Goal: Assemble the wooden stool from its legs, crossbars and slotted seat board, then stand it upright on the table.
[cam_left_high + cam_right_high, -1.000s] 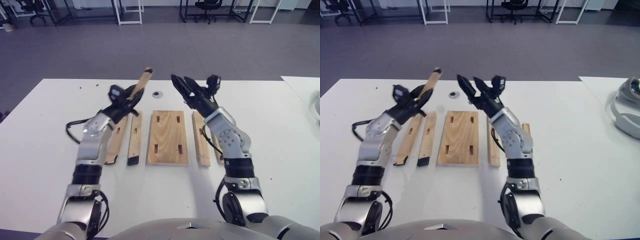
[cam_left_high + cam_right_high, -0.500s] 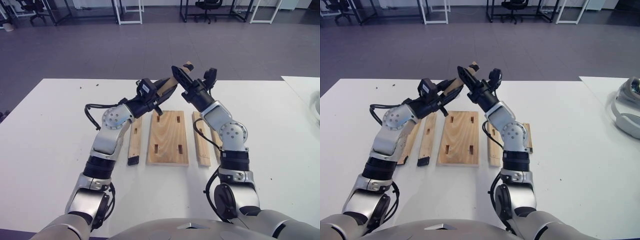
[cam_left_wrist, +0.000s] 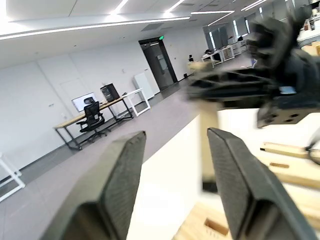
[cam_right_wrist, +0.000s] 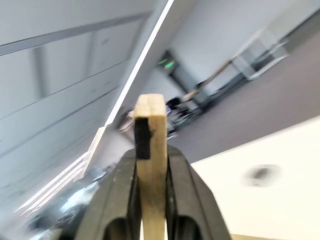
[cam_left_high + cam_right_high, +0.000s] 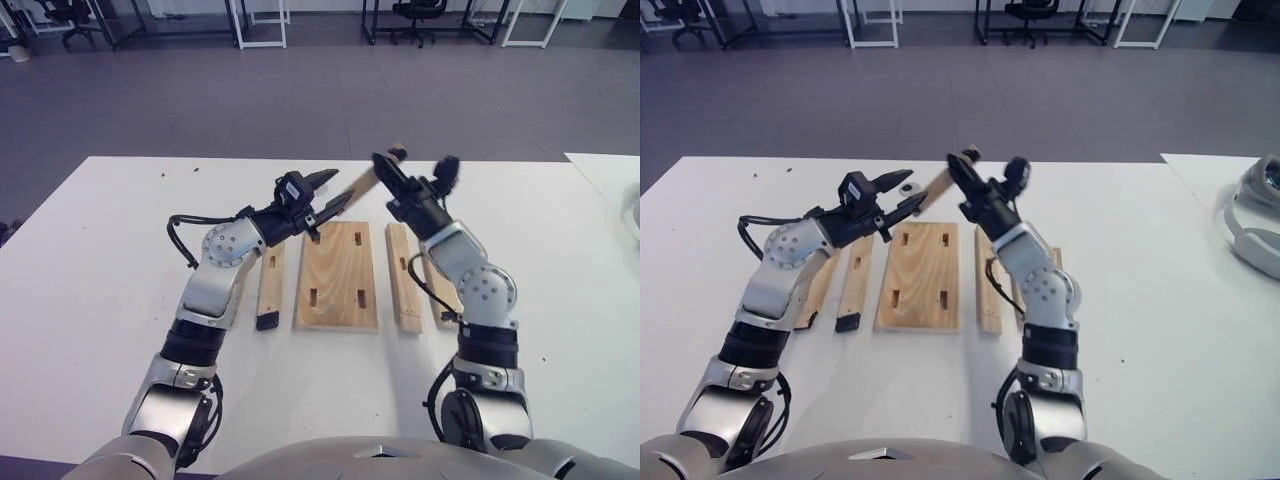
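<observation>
The pale wooden stool leg's [image 5: 362, 183] lower end is blurred between the left claw's [image 5: 338, 188] spread fingers, and contact there is unclear. The right claw [image 5: 385, 163], held high, clamps its upper part above the slotted seat board [image 5: 336, 275].

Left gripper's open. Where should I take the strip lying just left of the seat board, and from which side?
Probably come straight down with the left gripper and pinch the strip across its narrow width near mid-length, clear of its dark near end. It lies flat, pointing away from the robot, with slim gaps beside the seat board and neighbouring strip for the fingers.
</observation>
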You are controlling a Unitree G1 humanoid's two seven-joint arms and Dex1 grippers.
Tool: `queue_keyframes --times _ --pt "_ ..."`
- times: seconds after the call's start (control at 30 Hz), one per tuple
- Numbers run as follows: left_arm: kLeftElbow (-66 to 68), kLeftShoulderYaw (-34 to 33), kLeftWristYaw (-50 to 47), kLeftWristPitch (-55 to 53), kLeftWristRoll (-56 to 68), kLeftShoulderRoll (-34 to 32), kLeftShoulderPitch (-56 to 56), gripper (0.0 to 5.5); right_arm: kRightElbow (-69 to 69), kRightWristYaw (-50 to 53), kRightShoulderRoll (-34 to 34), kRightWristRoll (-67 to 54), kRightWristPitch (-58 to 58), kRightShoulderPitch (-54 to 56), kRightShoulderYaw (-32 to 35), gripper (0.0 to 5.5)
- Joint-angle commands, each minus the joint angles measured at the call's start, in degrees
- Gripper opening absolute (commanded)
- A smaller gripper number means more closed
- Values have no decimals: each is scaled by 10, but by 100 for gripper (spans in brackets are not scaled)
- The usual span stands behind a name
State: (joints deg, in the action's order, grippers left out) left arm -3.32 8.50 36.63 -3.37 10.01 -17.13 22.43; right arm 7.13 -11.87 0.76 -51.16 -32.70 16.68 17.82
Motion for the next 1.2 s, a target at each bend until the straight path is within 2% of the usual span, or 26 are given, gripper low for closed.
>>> queue_keyframes --times 0.03,0.1,0.3,0.43,0.6,0.87,1.0,1.07,1.2 --pt "-21 -24 -29 -14 2 -1 -41 292 44 25 0 18 33 -93 31 41" --pt "-19 -36 -54 -16 -5 3 -50 318 38 35 4 42 50 -115 26 41" --pt "-19 -52 -86 -27 2 11 -57 318 -39 32 18 98 104 -118 4 41" --pt "-16 -89 -124 -43 26 30 -66 318 -76 25 13 124 124 -115 -8 41" --pt "-21 -130 -172 -49 32 43 -100 318 -81 30 -31 247 150 -134 -82 41" --pt "-26 -121 -184 -41 1 32 -113 318 -156 32 -96 384 174 -171 -165 41" --pt "-25 -126 -184 -44 -8 28 -114 318 -212 0 -110 405 210 -193 -190 41" --pt "-23 -126 -185 -45 -10 27 -113 318 -213 -7 -117 423 245 -187 -208 41" --pt "-21 -126 -187 -44 -11 28 -108 318 -148 -11 -99 401 283 -149 -194 41"
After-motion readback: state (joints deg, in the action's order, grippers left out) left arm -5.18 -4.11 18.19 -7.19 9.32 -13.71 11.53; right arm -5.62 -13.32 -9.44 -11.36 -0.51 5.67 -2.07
